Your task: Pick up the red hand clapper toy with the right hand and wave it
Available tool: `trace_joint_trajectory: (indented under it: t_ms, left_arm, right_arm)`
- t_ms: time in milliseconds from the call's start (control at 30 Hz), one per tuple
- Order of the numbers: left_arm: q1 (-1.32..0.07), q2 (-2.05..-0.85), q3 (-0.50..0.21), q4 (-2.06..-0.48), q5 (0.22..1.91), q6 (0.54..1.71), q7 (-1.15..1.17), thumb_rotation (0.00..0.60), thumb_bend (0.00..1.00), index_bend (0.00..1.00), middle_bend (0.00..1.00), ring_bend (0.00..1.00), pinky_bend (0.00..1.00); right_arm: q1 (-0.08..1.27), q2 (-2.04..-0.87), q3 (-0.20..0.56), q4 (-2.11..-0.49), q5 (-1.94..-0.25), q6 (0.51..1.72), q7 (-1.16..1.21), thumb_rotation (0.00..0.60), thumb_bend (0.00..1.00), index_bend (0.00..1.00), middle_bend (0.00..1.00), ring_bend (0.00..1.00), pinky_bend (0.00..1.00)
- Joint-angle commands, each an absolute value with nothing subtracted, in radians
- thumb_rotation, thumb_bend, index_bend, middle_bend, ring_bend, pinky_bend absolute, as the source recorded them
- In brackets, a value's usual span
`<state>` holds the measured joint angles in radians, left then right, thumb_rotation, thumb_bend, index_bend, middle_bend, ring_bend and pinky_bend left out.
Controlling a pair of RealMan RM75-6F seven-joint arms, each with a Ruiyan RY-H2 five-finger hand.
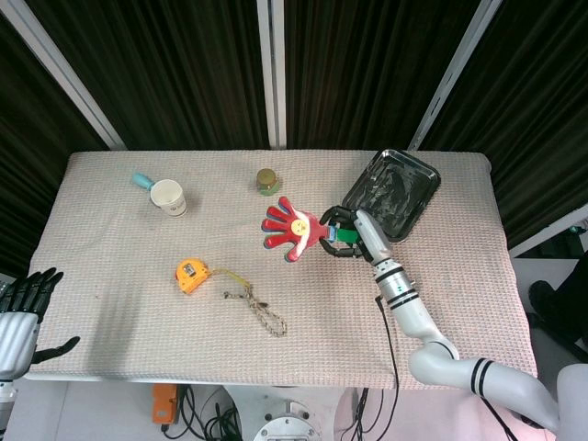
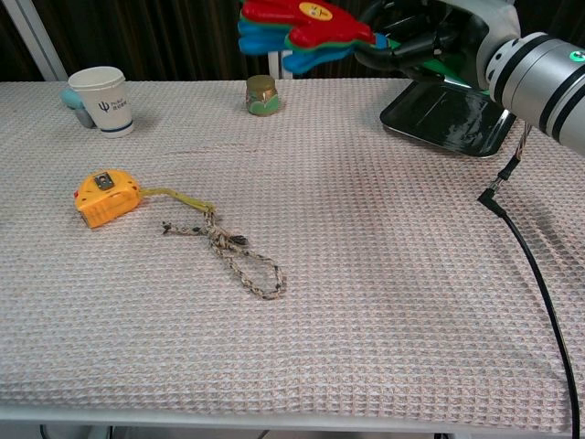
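The red hand clapper toy (image 1: 288, 228), with a yellow face badge and blue and green layers under the red one, is held in the air above the table's middle right. My right hand (image 1: 345, 231) grips its green handle. In the chest view the clapper (image 2: 306, 22) lies nearly flat at the top edge, its fingers pointing left, with the right hand (image 2: 416, 38) wrapped round the handle. My left hand (image 1: 20, 305) hangs off the table's front left corner with its fingers apart and nothing in it.
A black tray (image 1: 415, 193) lies at the back right, just behind the right hand. A small jar (image 1: 267, 181), a paper cup (image 1: 169, 197) with a teal object beside it, an orange tape measure (image 1: 190, 275) and a knotted rope (image 1: 262, 310) lie on the woven cloth. A black cable (image 2: 537, 274) trails from the right arm.
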<state>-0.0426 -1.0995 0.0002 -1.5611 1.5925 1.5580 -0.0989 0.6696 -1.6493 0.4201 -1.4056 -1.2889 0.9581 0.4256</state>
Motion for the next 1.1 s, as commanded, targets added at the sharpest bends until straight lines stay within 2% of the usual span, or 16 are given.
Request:
trace_joint_trajectory:
  t_ms: [33, 300, 500, 567, 633, 667, 733, 767, 833, 900, 967, 1100]
  left_arm:
    - [-0.040, -1.101, 0.001, -1.558, 1.591, 1.560, -0.104, 0.600, 0.06, 0.04, 0.02, 0.00, 0.02]
    - [-0.037, -1.102, 0.002, -1.554, 1.595, 1.569, -0.110, 0.600, 0.06, 0.04, 0.02, 0.00, 0.02]
    - [-0.033, -1.103, 0.005, -1.546, 1.590, 1.566, -0.117, 0.600, 0.06, 0.04, 0.02, 0.00, 0.02]
    - [-0.033, -1.103, 0.004, -1.544, 1.589, 1.567, -0.120, 0.600, 0.06, 0.04, 0.02, 0.00, 0.02]
    - [-0.032, -1.103, 0.004, -1.541, 1.588, 1.567, -0.123, 0.600, 0.06, 0.04, 0.02, 0.00, 0.02]
    - [-0.032, -1.103, 0.004, -1.540, 1.587, 1.567, -0.125, 0.600, 0.06, 0.04, 0.02, 0.00, 0.02]
    - [-0.031, -1.103, 0.004, -1.536, 1.585, 1.566, -0.129, 0.600, 0.06, 0.04, 0.02, 0.00, 0.02]
    - [-0.031, -1.103, 0.004, -1.534, 1.585, 1.566, -0.131, 0.600, 0.06, 0.04, 0.02, 0.00, 0.02]
    - [-0.030, -1.102, 0.004, -1.531, 1.585, 1.568, -0.136, 0.600, 0.06, 0.04, 0.02, 0.00, 0.02]
    - [-0.028, -1.102, 0.004, -1.530, 1.584, 1.570, -0.140, 0.600, 0.06, 0.04, 0.02, 0.00, 0.02]
    - [-0.025, -1.102, 0.004, -1.528, 1.584, 1.574, -0.143, 0.600, 0.06, 0.04, 0.02, 0.00, 0.02]
    - [-0.022, -1.100, 0.005, -1.527, 1.584, 1.577, -0.143, 0.600, 0.06, 0.04, 0.02, 0.00, 0.02]
  right_arm:
    - [0.702, -1.721, 0.365, -1.328, -1.303, 1.009, 0.357, 0.600, 0.37, 0.85, 0.82, 0.85, 1.00]
    - [0.721, -1.812, 0.360, -1.246, -1.264, 0.987, 0.452, 0.600, 0.36, 0.84, 0.81, 0.85, 1.00]
    - [0.755, -1.914, 0.360, -1.119, -1.259, 1.007, 0.429, 0.600, 0.33, 0.83, 0.79, 0.84, 1.00]
    - [0.768, -1.937, 0.362, -1.086, -1.258, 1.008, 0.419, 0.600, 0.31, 0.81, 0.76, 0.81, 1.00]
    - [0.782, -1.953, 0.357, -1.058, -1.264, 1.001, 0.405, 0.600, 0.27, 0.74, 0.71, 0.74, 0.97]
    - [0.787, -1.954, 0.351, -1.051, -1.267, 0.991, 0.399, 0.600, 0.21, 0.65, 0.63, 0.65, 0.91]
    - [0.796, -1.949, 0.344, -1.052, -1.266, 0.962, 0.395, 0.600, 0.10, 0.37, 0.42, 0.38, 0.68]
    - [0.797, -1.948, 0.346, -1.054, -1.263, 0.958, 0.400, 0.600, 0.07, 0.21, 0.30, 0.23, 0.54]
    - [0.800, -1.943, 0.345, -1.062, -1.260, 0.942, 0.410, 0.600, 0.04, 0.05, 0.15, 0.07, 0.33]
    - [0.803, -1.934, 0.337, -1.063, -1.261, 0.926, 0.401, 0.600, 0.02, 0.00, 0.04, 0.00, 0.14]
    - [0.802, -1.931, 0.335, -1.061, -1.260, 0.931, 0.386, 0.600, 0.00, 0.00, 0.00, 0.00, 0.02]
    - [0.790, -1.911, 0.337, -1.088, -1.257, 0.946, 0.368, 0.600, 0.00, 0.00, 0.00, 0.00, 0.00]
